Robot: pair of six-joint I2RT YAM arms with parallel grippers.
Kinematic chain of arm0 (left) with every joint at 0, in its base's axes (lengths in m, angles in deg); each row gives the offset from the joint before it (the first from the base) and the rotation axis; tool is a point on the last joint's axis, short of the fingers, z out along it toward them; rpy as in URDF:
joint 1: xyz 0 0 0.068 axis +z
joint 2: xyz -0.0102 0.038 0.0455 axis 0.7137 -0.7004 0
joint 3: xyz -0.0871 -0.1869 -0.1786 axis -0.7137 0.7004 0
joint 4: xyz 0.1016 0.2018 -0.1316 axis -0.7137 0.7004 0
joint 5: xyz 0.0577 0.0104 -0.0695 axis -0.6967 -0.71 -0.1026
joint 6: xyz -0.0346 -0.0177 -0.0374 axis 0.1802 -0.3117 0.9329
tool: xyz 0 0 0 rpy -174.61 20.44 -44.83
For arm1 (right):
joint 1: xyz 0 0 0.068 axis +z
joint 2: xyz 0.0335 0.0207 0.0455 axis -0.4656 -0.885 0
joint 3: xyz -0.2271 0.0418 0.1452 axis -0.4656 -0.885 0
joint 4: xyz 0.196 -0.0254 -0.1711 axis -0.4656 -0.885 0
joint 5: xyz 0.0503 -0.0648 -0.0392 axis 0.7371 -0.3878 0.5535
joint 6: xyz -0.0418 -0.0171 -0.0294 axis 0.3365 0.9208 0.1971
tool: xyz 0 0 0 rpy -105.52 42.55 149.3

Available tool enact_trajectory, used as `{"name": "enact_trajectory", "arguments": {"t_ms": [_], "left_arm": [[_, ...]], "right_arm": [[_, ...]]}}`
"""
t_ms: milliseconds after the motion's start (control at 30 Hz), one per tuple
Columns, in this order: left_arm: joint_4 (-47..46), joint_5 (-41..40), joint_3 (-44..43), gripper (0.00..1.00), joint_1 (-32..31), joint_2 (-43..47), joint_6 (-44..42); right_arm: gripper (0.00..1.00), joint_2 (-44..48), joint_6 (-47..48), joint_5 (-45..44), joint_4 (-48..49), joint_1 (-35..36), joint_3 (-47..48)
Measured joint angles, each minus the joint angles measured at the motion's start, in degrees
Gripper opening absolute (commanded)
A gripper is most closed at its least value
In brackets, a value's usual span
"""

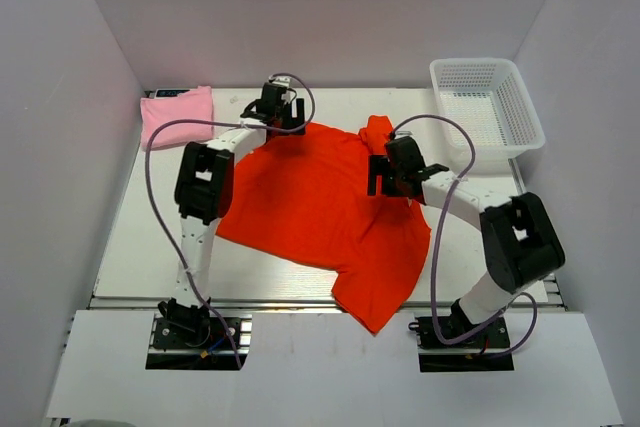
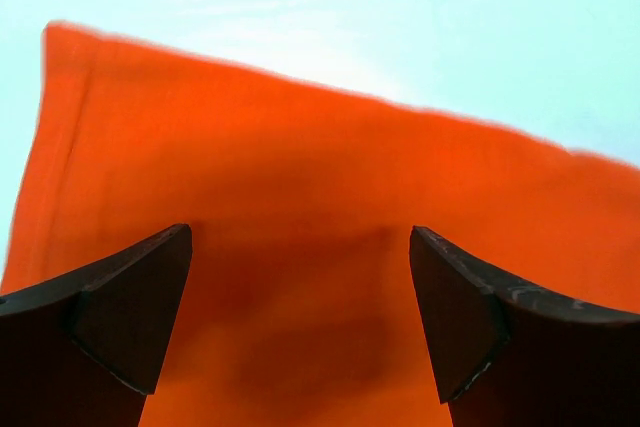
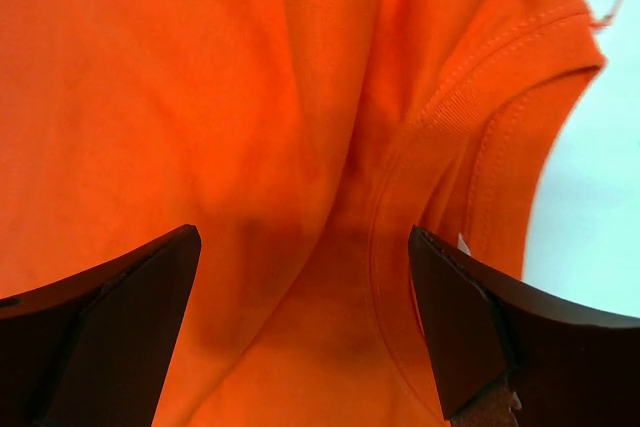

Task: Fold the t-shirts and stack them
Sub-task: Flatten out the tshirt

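Observation:
The orange-red t-shirt [image 1: 310,202] lies spread and rumpled across the middle of the table, one part hanging toward the front edge. The pale pink folded t-shirt [image 1: 176,113] sits at the back left corner. My left gripper [image 1: 283,119] is open over the shirt's far left edge; in the left wrist view the orange cloth [image 2: 300,197] lies between and below the open fingers [image 2: 130,317]. My right gripper [image 1: 392,179] is open over the bunched collar area; the right wrist view shows the ribbed neckline [image 3: 450,107] under the open fingers [image 3: 470,327].
A white plastic mesh basket [image 1: 487,112] stands at the back right, near the right arm. White walls enclose the table on three sides. The table's bare front-left part [image 1: 150,257] is beside the left arm.

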State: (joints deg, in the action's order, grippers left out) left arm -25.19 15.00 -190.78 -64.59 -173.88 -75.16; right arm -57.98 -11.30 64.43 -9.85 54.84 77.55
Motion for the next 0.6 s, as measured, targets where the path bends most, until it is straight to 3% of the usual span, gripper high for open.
{"name": "enact_trajectory", "arguments": {"t_ms": [200,600], "left_arm": [[1.2,-0.9,-11.6,1.00,1.0,-10.3,-0.6],[2.0,-4.9,-7.1,1.00,9.9,-7.4,5.8]], "right_arm": [[0.90,-6.1,0.1,3.5,2.7,-2.0,3.8],[0.90,-23.7,-3.0,8.9,5.2,-8.7,21.1]]}}
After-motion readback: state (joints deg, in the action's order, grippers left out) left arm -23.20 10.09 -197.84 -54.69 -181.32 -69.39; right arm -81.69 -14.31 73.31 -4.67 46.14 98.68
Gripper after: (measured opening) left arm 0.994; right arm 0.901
